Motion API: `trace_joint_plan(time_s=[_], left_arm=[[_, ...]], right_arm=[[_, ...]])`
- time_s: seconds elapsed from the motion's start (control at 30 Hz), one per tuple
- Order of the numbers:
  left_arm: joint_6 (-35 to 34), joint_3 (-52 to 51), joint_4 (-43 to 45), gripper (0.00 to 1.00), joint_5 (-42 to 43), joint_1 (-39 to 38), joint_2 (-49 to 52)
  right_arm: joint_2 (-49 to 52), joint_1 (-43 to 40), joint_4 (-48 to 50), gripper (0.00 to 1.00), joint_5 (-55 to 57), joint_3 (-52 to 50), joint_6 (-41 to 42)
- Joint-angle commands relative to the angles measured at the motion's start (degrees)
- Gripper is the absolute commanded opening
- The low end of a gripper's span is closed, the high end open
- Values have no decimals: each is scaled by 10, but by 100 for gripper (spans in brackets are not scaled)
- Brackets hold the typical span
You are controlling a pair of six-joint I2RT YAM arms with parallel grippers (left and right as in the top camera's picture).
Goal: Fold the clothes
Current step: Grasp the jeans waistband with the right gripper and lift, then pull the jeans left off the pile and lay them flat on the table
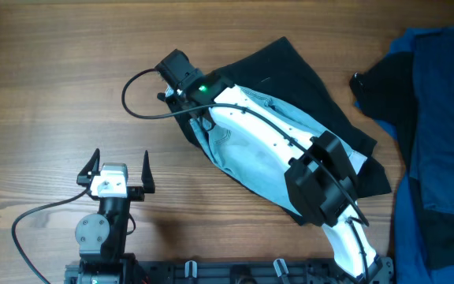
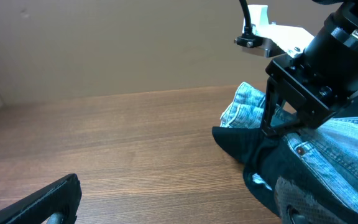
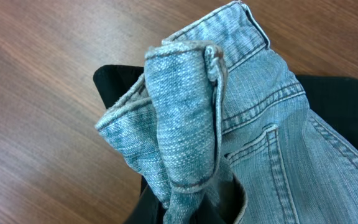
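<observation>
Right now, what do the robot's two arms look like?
The left arm has a grey round joint, a white block behind two black fingers, and a trailing black cable. The right arm is white with black housings, a looping black cable and a green light.

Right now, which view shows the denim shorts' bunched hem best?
Right wrist: the hem fills the middle of the frame, stitching clear. Overhead, the right arm covers part of the shorts. Left wrist catches only its edge beside the right tool.
</observation>
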Motion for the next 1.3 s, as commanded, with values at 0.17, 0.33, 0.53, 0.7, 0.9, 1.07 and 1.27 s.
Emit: trace_joint_plan(time_s=[0.17, 0.33, 0.53, 0.7, 0.9, 1.07, 1.27], left_arm=[[7, -4, 0, 100, 5, -2, -2], [7, -4, 0, 100, 5, -2, -2], [7, -4, 0, 100, 5, -2, -2], [7, -4, 0, 100, 5, -2, -2], [7, -4, 0, 100, 5, -2, -2], [7, -4, 0, 100, 5, -2, -2], [7, -4, 0, 100, 5, -2, -2]], right_arm=[[-6, -27, 11, 4, 3, 9, 30], [-38, -61, 9, 4, -5, 9, 47], [-95, -131, 5, 4, -5, 9, 45], [-134, -218, -20, 4, -2, 9, 24], [-199, -377, -42, 4, 10, 9, -26], [-252, -513, -42, 4, 26, 9, -95], [-350, -678, -40, 4, 25, 37, -116]])
